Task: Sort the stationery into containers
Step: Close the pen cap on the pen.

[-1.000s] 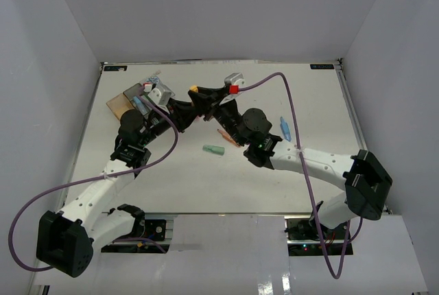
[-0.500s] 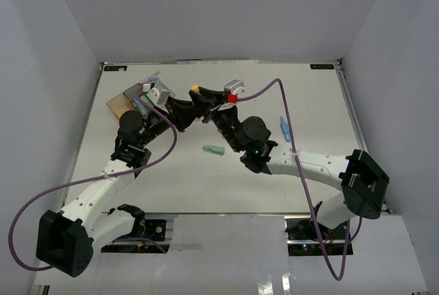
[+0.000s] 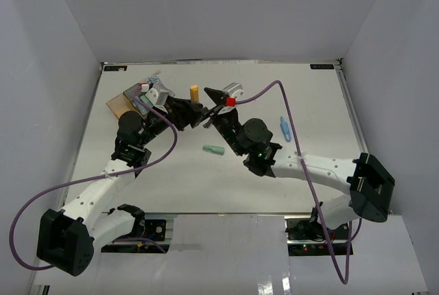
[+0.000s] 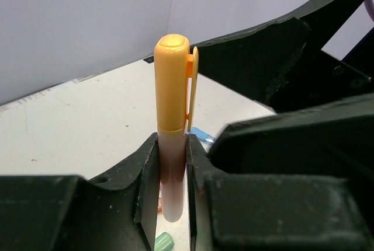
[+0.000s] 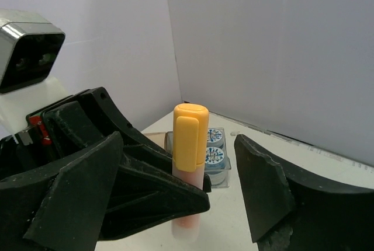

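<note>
An orange-capped marker (image 3: pixel 194 92) (image 4: pixel 171 99) (image 5: pixel 190 140) stands upright above the table, and my left gripper (image 3: pixel 197 112) (image 4: pixel 172 169) is shut on its pale lower barrel. My right gripper (image 3: pixel 210 103) (image 5: pixel 193 204) is open, with one finger on each side of the marker and neither touching it. The containers (image 3: pixel 129 98) sit at the far left. In the right wrist view the clear container (image 5: pixel 225 172) holds two blue-and-white rolls (image 5: pixel 214 148). A green marker (image 3: pixel 213 149) (image 4: pixel 164 242) and a blue marker (image 3: pixel 284 128) (image 4: pixel 201 135) lie on the table.
White walls close the table in on three sides. Both arms meet over the far middle of the table, with purple cables looping from each wrist. The left wrist camera (image 5: pixel 29 52) shows close to the right gripper's side.
My right gripper has opened and let go of the orange marker, which both grippers held a second ago. The left gripper keeps its hold. The right arm has shifted slightly.
</note>
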`<act>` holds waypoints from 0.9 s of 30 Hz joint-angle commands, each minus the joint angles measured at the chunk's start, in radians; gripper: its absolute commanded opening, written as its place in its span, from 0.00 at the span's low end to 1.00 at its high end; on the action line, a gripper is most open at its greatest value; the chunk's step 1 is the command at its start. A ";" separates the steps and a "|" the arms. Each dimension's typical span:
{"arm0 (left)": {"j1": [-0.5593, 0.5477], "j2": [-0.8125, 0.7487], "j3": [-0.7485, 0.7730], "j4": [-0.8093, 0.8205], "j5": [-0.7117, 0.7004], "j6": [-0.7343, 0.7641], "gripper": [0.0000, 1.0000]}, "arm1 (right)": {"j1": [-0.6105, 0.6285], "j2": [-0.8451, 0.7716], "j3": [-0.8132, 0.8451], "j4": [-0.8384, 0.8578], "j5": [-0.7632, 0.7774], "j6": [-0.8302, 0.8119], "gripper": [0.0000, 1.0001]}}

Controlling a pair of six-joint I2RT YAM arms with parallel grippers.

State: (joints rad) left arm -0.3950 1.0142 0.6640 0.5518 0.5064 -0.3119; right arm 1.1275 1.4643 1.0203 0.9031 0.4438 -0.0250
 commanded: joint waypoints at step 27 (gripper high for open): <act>-0.001 0.080 0.144 -0.220 0.429 0.143 0.04 | -0.379 -0.319 0.136 -0.725 -1.054 -0.046 0.70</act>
State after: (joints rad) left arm -0.3950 1.0927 0.7643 0.3679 0.8494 -0.2077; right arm 0.7586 1.1194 1.0931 0.2096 -0.3695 -0.0639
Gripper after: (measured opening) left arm 0.293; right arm 0.711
